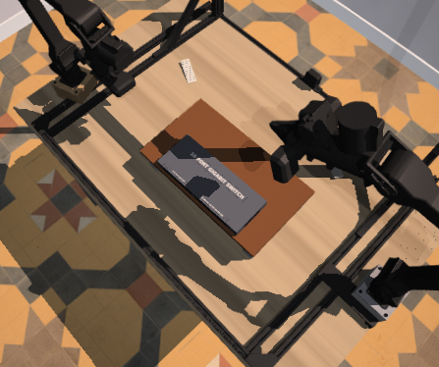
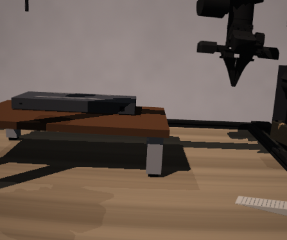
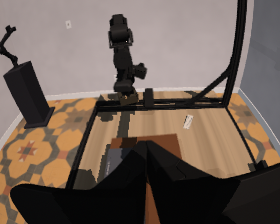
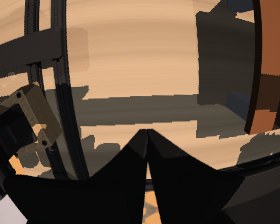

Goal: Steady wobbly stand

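- Pincer, L (image 1: 275, 126) (image 3: 147, 143): closed, nothing held, above stand (image 1: 281, 193) (image 2: 112, 123) (image 3: 166, 142) (image 4: 273, 50).
- R pincer (image 2: 234, 84) (image 4: 147, 132): closed, empty, up over table (image 1: 161, 93) (image 2: 128, 212) (image 3: 211, 145) (image 4: 131, 50), off to stand's side.
- Switch (image 1: 220, 183) (image 2: 60, 104) (image 3: 114, 161): flat on stand top, nr one long edge.
- Stand: on table; can't tell if lvl.
- White wedge (image 1: 188, 71) (image 2: 262, 205) (image 3: 188, 121): on table, apart from stand.

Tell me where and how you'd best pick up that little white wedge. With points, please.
I'd grip the white wedge (image 1: 188, 71) (image 2: 263, 203) (image 3: 188, 121) by its two long sides, near the thick end, coming straight down from above. It lies flat, ridged face up, is narrow across, and tapers to a thin tip that offers fingers little height.
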`<action>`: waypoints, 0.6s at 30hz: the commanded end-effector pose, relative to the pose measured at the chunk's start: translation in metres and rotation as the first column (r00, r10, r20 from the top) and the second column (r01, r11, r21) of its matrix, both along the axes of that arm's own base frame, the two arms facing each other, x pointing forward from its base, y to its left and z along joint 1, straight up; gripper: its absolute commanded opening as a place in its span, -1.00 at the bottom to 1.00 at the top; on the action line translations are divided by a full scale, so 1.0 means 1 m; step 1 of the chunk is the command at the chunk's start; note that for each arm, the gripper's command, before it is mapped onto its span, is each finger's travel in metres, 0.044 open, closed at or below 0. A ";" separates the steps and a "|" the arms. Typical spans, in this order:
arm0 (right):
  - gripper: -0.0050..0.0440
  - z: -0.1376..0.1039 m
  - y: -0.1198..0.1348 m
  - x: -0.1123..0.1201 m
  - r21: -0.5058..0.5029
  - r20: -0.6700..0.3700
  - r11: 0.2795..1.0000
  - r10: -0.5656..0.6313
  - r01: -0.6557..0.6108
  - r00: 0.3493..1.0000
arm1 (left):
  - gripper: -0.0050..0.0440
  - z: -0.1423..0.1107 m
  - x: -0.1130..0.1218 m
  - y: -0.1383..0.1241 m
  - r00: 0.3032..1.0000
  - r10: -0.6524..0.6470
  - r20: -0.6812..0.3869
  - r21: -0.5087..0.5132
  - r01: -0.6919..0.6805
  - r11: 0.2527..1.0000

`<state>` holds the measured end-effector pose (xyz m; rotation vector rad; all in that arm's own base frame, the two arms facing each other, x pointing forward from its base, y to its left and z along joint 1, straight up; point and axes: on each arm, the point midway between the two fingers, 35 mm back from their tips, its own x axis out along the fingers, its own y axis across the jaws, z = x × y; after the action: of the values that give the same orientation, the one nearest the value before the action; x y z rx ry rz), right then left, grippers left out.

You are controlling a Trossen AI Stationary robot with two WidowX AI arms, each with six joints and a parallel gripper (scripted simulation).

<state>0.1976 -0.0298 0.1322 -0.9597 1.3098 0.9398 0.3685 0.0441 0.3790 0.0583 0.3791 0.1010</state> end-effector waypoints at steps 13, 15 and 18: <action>-0.80 0.000 0.000 0.000 0.000 0.000 1.000 0.000 0.000 1.000 | -0.80 0.138 -0.005 -0.001 0.893 -0.005 0.449 0.035 -0.012 0.999; -0.80 0.000 0.000 0.000 0.000 0.000 1.000 0.000 0.000 1.000 | -0.80 0.145 -0.013 -0.002 0.878 -0.008 0.478 0.040 -0.013 0.999; -0.80 0.000 0.000 0.000 0.000 0.000 1.000 0.000 0.000 1.000 | -0.80 0.185 -0.025 -0.003 0.804 -0.015 0.595 0.049 -0.018 0.999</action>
<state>0.1976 -0.0298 0.1322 -0.9596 1.3099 0.9399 0.3570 0.0427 0.5214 0.0733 -0.1226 0.1218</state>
